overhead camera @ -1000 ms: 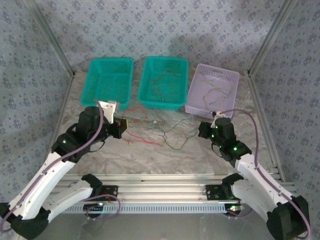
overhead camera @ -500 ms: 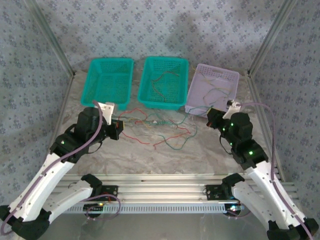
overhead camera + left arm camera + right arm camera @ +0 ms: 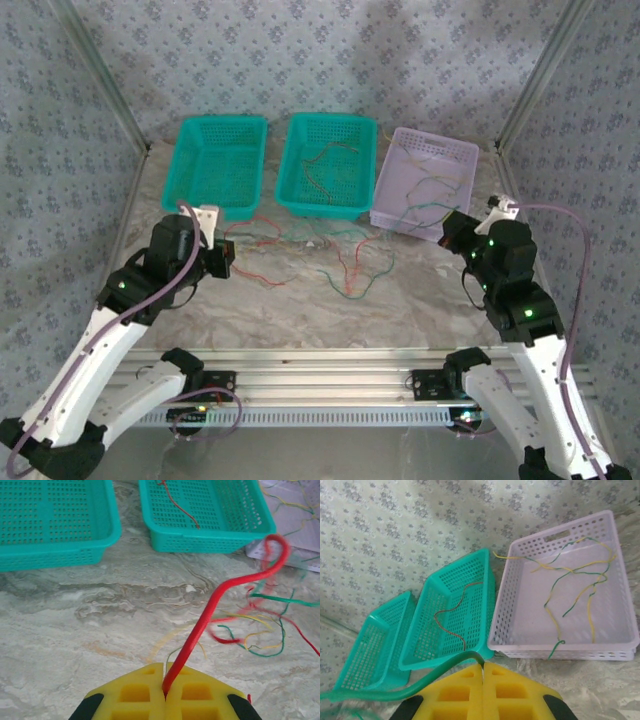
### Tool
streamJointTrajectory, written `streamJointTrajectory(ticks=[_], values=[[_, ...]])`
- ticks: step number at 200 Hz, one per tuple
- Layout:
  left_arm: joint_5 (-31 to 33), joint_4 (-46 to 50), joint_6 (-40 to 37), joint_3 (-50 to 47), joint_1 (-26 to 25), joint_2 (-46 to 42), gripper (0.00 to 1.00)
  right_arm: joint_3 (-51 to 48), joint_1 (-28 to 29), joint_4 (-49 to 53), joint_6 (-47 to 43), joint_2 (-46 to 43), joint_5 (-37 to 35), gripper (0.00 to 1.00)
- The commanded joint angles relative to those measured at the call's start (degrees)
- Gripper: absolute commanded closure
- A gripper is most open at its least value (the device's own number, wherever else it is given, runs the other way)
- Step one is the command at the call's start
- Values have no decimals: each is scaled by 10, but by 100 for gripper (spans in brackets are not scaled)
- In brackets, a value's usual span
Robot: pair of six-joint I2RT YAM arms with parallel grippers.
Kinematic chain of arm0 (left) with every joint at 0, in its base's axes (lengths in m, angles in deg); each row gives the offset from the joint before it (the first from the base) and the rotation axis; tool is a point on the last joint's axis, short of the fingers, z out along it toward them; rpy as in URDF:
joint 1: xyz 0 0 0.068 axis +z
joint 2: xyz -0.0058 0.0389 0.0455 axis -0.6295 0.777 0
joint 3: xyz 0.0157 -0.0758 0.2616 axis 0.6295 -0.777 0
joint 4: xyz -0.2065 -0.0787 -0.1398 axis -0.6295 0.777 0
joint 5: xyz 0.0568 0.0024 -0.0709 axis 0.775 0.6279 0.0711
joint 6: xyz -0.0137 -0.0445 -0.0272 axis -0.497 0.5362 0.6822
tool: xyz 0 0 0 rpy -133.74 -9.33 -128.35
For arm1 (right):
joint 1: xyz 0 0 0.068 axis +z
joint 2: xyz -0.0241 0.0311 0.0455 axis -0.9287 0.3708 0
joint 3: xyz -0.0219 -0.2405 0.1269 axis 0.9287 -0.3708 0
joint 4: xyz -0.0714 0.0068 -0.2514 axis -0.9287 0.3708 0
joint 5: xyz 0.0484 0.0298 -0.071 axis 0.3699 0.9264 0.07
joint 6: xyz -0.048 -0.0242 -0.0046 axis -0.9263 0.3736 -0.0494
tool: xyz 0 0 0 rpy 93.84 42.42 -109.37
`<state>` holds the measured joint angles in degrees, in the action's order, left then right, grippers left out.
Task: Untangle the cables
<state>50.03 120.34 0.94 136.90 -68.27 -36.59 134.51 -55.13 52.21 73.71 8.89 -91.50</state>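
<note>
A tangle of thin red, green and yellow cables (image 3: pixel 345 258) lies spread on the marble table in front of the baskets. My left gripper (image 3: pixel 222 262) sits at its left end, yellow fingers shut on a red cable (image 3: pixel 220 597) that arcs away toward the tangle (image 3: pixel 260 625). My right gripper (image 3: pixel 452 228) is raised by the lilac basket's near corner, shut on a green cable (image 3: pixel 435 677) that trails off to the left. More cables lie inside the middle teal basket (image 3: pixel 318 170) and the lilac basket (image 3: pixel 430 190).
Three baskets stand in a row at the back: a teal one (image 3: pixel 222 121) with nothing in it on the left, a teal one (image 3: pixel 332 118) in the middle, a lilac one (image 3: pixel 436 137) on the right. Aluminium posts and patterned walls close in the sides.
My right gripper has swung right and back toward the lilac basket, drawing the green cable with it. My left gripper has pulled left with the red cable. The tangle has stretched wider.
</note>
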Motion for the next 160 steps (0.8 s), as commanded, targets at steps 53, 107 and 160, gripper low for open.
streamJointTrajectory(ticks=[53,107,160], values=[[13,24,10,-2,55,1,100,35,-73,83,48,6,25,100],[-25,3,31,1,55,-2,100,-12,-48,-48,80,104,223,100],[-79,-35,59,-12,55,-6,100,17,196,-130,-34,261,138,68]])
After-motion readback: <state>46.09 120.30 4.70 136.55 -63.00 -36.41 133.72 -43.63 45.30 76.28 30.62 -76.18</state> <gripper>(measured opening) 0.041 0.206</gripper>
